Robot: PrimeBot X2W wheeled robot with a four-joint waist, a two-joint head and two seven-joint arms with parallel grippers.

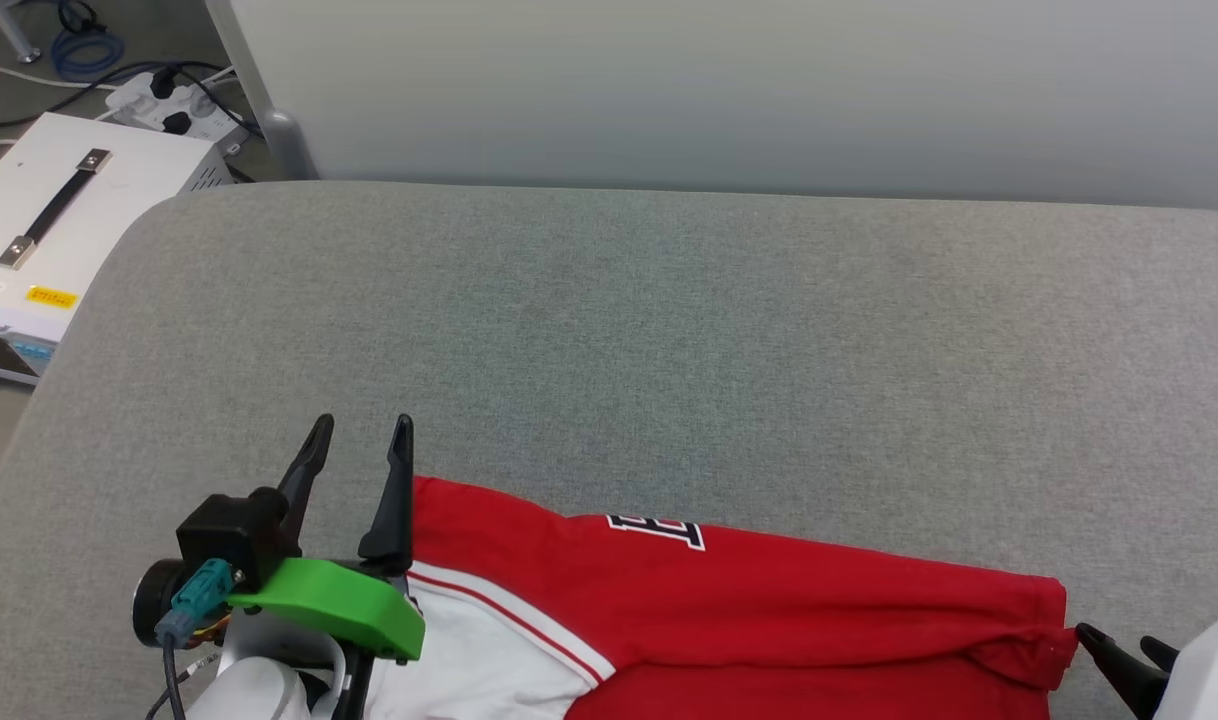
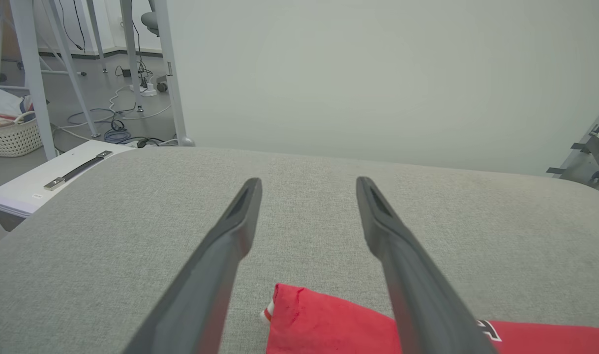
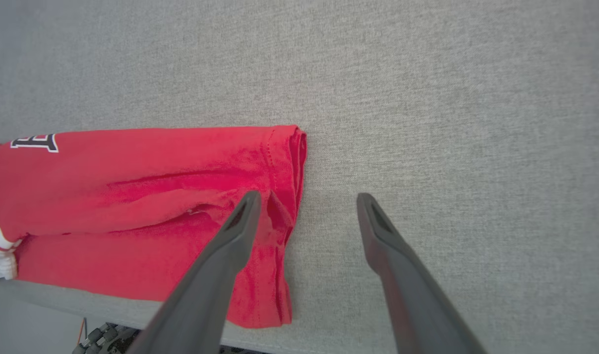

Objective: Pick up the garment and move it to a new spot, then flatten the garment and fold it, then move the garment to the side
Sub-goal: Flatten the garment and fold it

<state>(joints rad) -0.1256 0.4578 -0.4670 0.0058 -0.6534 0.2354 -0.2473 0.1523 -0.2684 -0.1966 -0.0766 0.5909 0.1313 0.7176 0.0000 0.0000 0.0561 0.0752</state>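
Garment (image 1: 729,610): red jersey-style T-shirt, white sleeve, black lettering, folded long on grey fabric-covered tabletop (image 1: 669,330). Lies between both claws. Left claw (image 1: 363,425) spread apart, empty, just beside the sleeve end. Right claw (image 3: 308,195) spread apart, empty, straddling the hem. Likely risks: pinching only the top layer and undoing the fold; dragging cloth off the near table edge.

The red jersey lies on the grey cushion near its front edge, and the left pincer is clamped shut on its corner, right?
Not quite: the left pincer is open, spread beside the corner of the red jersey and gripping nothing, as the left wrist view shows. The rest holds.
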